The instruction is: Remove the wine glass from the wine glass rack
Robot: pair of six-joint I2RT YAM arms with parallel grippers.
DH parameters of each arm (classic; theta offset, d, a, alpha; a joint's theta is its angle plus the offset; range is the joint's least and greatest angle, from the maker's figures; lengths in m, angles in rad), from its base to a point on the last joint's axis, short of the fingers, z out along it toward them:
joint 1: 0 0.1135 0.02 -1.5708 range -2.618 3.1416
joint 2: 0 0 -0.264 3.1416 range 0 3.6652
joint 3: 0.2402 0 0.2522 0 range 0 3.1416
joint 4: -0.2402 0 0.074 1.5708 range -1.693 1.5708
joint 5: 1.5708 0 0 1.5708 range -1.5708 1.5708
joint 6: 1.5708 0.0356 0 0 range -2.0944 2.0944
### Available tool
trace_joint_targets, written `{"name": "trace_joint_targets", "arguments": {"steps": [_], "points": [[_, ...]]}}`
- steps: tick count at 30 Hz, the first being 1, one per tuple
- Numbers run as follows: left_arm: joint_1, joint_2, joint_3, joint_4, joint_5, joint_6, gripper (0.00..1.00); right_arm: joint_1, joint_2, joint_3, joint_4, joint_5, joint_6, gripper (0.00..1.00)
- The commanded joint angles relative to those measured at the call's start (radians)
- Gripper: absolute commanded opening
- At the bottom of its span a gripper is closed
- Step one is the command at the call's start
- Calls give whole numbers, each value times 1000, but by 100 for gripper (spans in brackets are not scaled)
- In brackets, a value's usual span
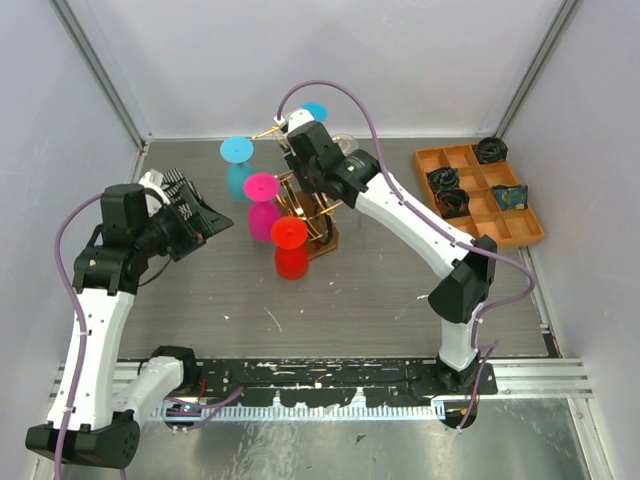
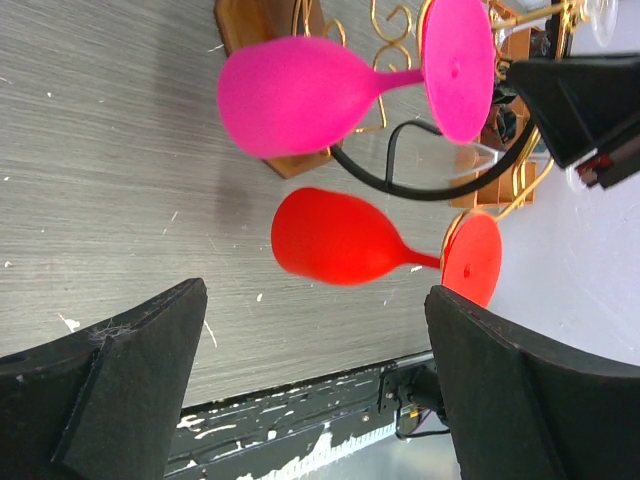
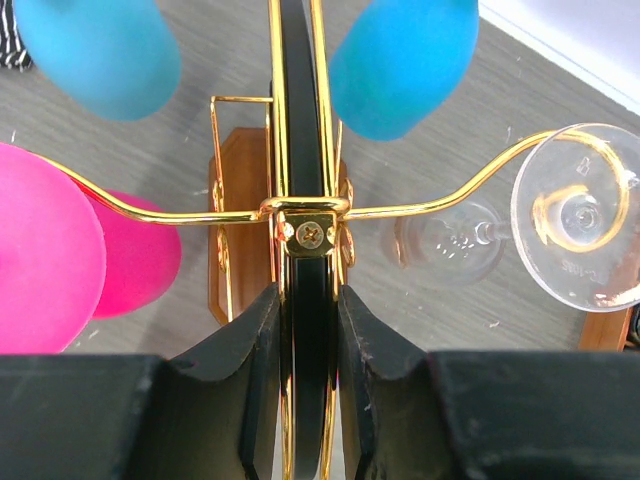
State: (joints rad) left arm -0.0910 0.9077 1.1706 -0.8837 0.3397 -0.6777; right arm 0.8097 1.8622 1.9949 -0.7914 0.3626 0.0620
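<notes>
Two jobs: your right gripper [image 3: 305,300] clamps the wine glass rack [image 3: 310,232]; next, ease the wide-open left gripper [image 2: 320,400] onto the red wine glass [image 2: 335,240] hanging there

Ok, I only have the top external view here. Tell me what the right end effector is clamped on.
Observer: The right wrist view shows the right end effector shut on the black, gold-edged centre loop of the wine glass rack, not on a glass.
Operator: Now say what hangs on the side that arm covers.
Observer: A clear wine glass, its foot resting on one of the rack's gold scroll arms.
Operator: Check the left end effector too.
Observer: In the left wrist view, the left end effector is open and empty. The red wine glass is ahead of the gap, untouched.
</notes>
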Motion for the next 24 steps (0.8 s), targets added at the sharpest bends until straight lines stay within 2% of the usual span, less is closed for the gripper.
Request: {"name": "trace_joint_targets", "arguments": {"steps": [1, 11, 22, 24], "points": [[-3, -20, -19, 0, 22, 24, 98, -87, 38, 65, 114, 8, -66, 1], [-3, -15, -52, 8, 24, 27, 98, -176, 92, 100, 195, -87, -140, 5], [-3, -6, -62, 4, 28, 30, 98, -177, 107, 141, 215, -119, -139, 16], [-3, -6, -65, 5, 28, 29, 98, -172, 97, 176, 187, -125, -124, 22]]}}
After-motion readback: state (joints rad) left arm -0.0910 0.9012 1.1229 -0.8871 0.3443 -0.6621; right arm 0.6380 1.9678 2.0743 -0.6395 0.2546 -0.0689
